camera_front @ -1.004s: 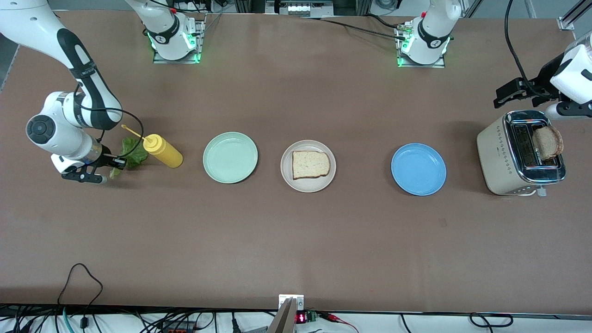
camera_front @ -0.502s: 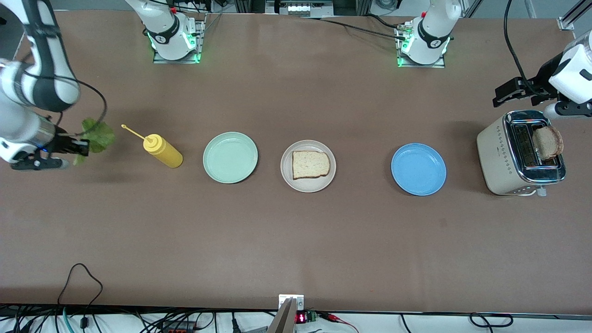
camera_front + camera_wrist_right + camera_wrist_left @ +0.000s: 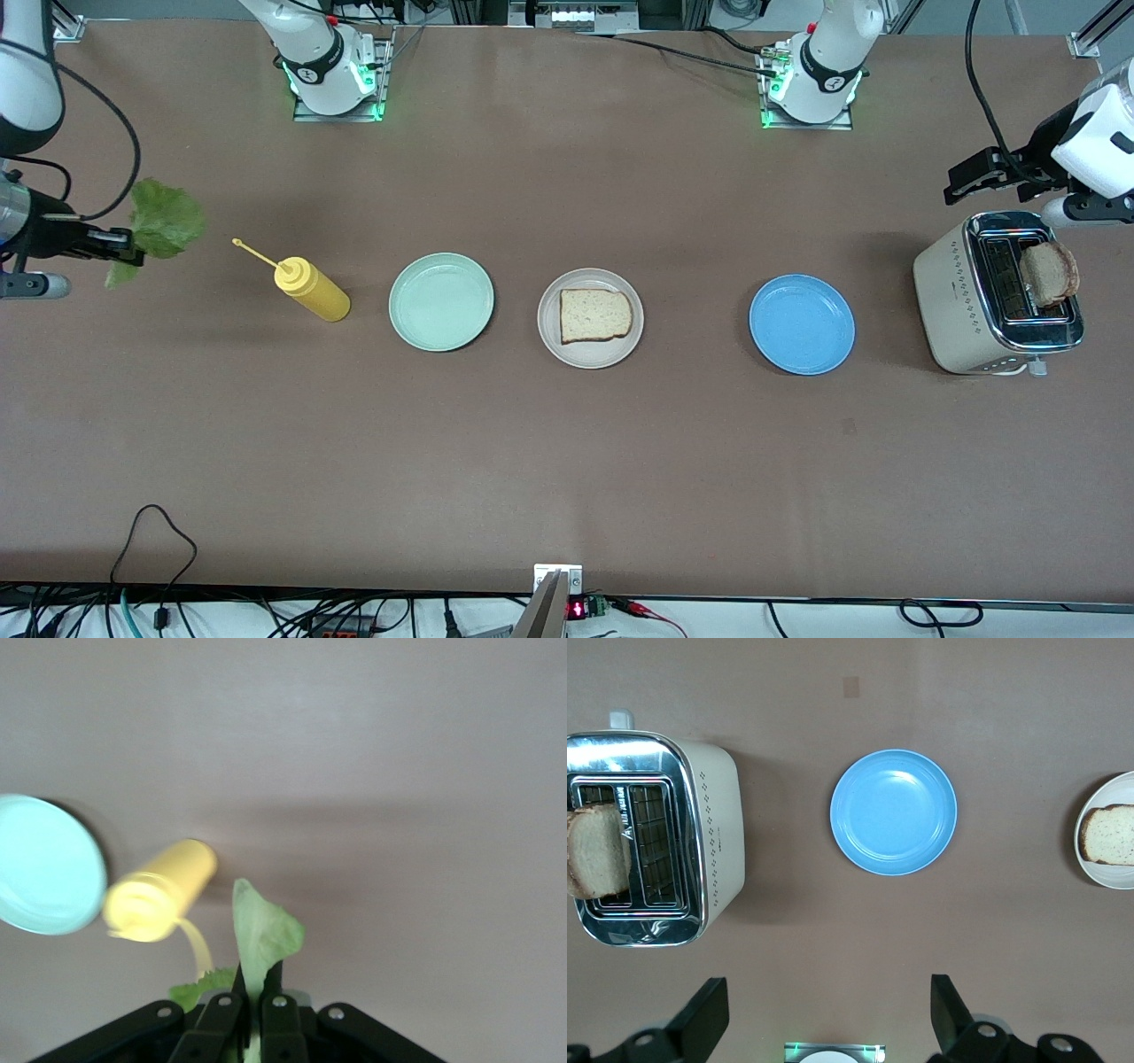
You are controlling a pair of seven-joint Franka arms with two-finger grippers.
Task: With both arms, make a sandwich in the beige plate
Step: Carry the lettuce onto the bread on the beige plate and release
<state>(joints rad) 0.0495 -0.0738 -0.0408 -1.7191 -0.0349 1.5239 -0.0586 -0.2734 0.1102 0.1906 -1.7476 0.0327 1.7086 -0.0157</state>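
The beige plate (image 3: 590, 318) sits mid-table with one toast slice (image 3: 595, 315) on it; both show at the edge of the left wrist view (image 3: 1107, 833). A second toast slice (image 3: 1049, 273) stands in the toaster (image 3: 994, 296). My right gripper (image 3: 124, 246) is shut on the green lettuce leaf (image 3: 164, 228) and holds it in the air over the right arm's end of the table; the right wrist view shows the leaf (image 3: 261, 935) pinched between the fingers. My left gripper (image 3: 973, 177) is open and empty, up in the air beside the toaster.
A yellow squeeze bottle (image 3: 310, 288) lies between the lettuce and the mint green plate (image 3: 441, 301). A blue plate (image 3: 802, 323) sits between the beige plate and the toaster. The toaster stands at the left arm's end of the table.
My right gripper has lifted the lettuce off the table beside the yellow bottle and carried it up and toward the table's end. The left arm has not moved.
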